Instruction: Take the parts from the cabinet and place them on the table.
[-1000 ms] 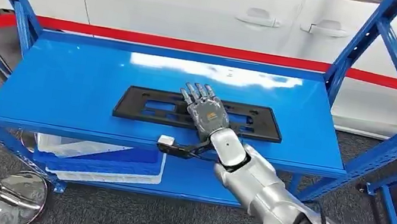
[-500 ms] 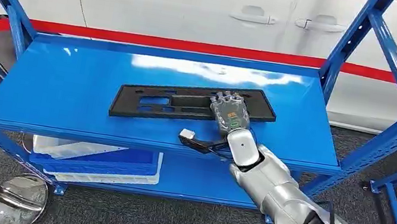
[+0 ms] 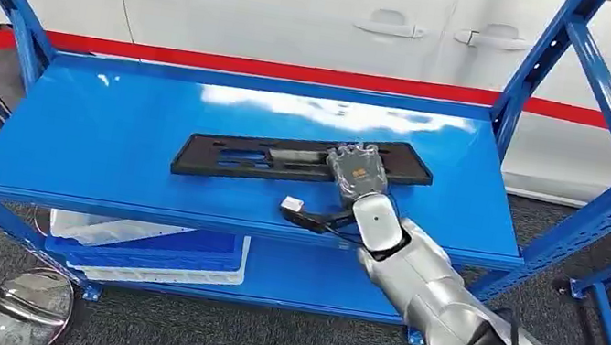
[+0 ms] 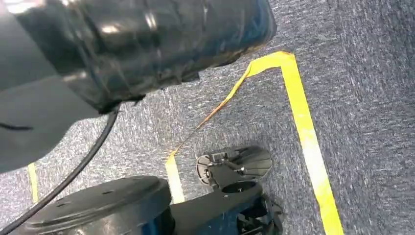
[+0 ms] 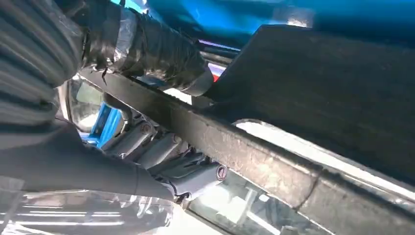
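Fingers of the right hand [image 3: 358, 170] are curling over the far edge of the black plastic frame [image 3: 285, 158], with the thumb [image 5: 147, 46] pressing on one face of a bar and the fingers [image 5: 161, 152] on the other face, as the right wrist view is showing; the hand is gripping the frame near its right end. The frame is lying on the top shelf [image 3: 103, 140] of the blue rack [image 3: 580, 49], slightly askew, its left end pointing away from the hand.

Judging by its thin bars and open cutouts, the frame is probably light and fairly stiff, though long enough to flex or swing when carried from one end. Smooth plastic may be slipping under the fingers, so a grip nearer the middle bar would be balancing it better. A white car [image 3: 309, 6] is standing behind the rack, and bins [image 3: 151, 250] are sitting on the lower shelf.
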Controlling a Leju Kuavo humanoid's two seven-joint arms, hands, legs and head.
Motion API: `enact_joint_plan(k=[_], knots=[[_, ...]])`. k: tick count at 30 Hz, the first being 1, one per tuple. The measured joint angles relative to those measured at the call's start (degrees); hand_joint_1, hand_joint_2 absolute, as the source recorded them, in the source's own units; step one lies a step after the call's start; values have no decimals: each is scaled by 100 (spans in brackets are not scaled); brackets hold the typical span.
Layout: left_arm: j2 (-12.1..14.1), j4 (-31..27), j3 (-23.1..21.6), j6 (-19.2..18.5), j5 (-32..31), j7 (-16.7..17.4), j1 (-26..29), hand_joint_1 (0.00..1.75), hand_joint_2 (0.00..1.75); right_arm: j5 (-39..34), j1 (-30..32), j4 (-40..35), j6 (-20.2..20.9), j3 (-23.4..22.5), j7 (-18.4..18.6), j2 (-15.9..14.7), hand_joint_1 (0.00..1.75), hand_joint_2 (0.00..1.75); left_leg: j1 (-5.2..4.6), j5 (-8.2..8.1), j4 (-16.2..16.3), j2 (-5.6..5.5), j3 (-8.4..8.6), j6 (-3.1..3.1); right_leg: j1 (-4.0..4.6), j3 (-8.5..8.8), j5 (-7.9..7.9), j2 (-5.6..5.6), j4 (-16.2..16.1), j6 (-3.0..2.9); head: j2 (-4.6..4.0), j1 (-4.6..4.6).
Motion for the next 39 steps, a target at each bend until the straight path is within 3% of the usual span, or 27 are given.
enact_joint_plan(k=[8, 9, 15, 18, 26, 33, 39], knots=[[0, 0, 0, 44, -22, -4, 0, 0, 0, -37, -1, 0, -83, -46, -83, -24, 175, 175, -2, -2, 7, -1, 3, -2, -8, 10, 0, -2, -3, 1, 0, 0], [0, 0, -4, 92, -41, -24, 0, 0, 175, -68, 0, 0, -184, -63, -130, -26, 175, 175, -3, -2, 8, -1, 3, -2, -8, 10, 1, -2, -3, 1, 0, 0], [0, 0, -100, 972, -251, -531, 4, 0, 175, -778, 158, -188, -1669, -339, -1086, -124, 175, 175, -3, -4, 12, -1, 0, -2, -8, 9, 1, -1, -3, 1, 0, -2], [0, 0, -127, 1314, -210, -710, 8, 0, 175, -841, 283, -589, -2067, -542, -1320, -218, 175, 175, -2, -6, 13, -2, 0, -4, -7, 7, -4, -2, -3, 4, 0, 0], [0, 0, -127, 1443, -129, -920, 22, 0, 175, -109, 841, -2066, -2140, -1299, -1795, -358, 175, 175, -2, -13, 11, -2, 0, -2, -5, 7, -8, -2, -3, -1, 0, -2], [-2, 0, -127, 1296, -98, -789, 37, 0, 175, -315, 1393, -3592, -2142, -2040, -2520, -365, 175, 175, -2, -15, 10, -4, -2, -4, -5, 8, -12, -7, -3, 0, 0, 0], [-7, 0, -138, 1211, -118, -643, 37, 0, 175, -555, 1606, -4398, -2170, -2337, -2724, -363, 175, 175, -2, -17, 11, -3, 0, -7, -6, 10, -12, -7, -4, 0, 0, 0]])
